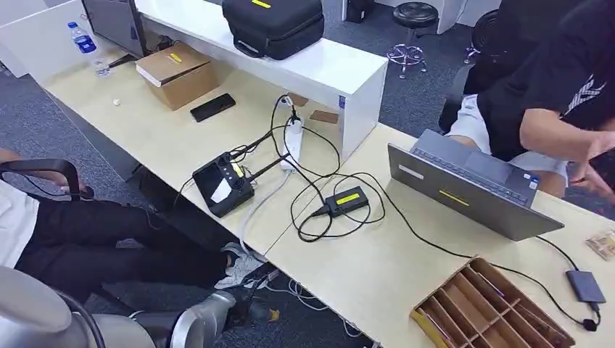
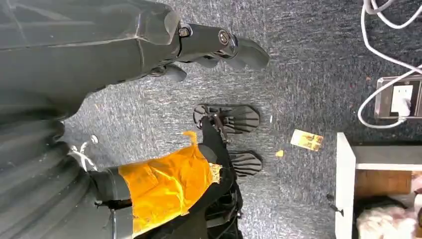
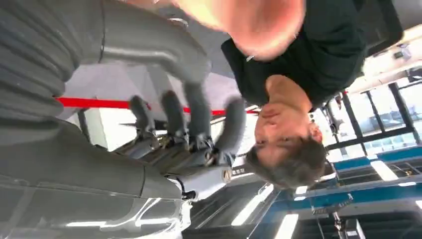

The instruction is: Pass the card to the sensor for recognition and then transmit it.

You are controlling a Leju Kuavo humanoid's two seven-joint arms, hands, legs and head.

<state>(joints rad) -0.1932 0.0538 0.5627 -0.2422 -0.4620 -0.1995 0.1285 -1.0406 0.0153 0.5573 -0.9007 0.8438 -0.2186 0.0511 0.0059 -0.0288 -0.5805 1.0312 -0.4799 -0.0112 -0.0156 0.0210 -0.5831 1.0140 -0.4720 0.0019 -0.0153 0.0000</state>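
Observation:
A small black sensor box (image 1: 347,199) with a yellow label lies mid-table among looped cables. I cannot make out a card in either hand. My right hand (image 3: 189,129) is raised in the air, its fingers spread and nothing between them. A person's blurred hand (image 3: 249,22) is close beyond my right hand's thumb. My left hand (image 2: 214,45) hangs low over the grey carpet, fingers loosely apart and holding nothing. My silver left arm (image 1: 196,322) shows at the table's near left edge. A brown card-like piece (image 1: 324,116) lies by the white shelf.
A person in black (image 1: 551,94) sits behind an open grey laptop (image 1: 471,188). A cardboard divider tray (image 1: 493,308) stands at the near right. A black screen device (image 1: 223,185), a power strip (image 1: 292,141), a phone (image 1: 212,106) and a box (image 1: 178,72) lie to the left.

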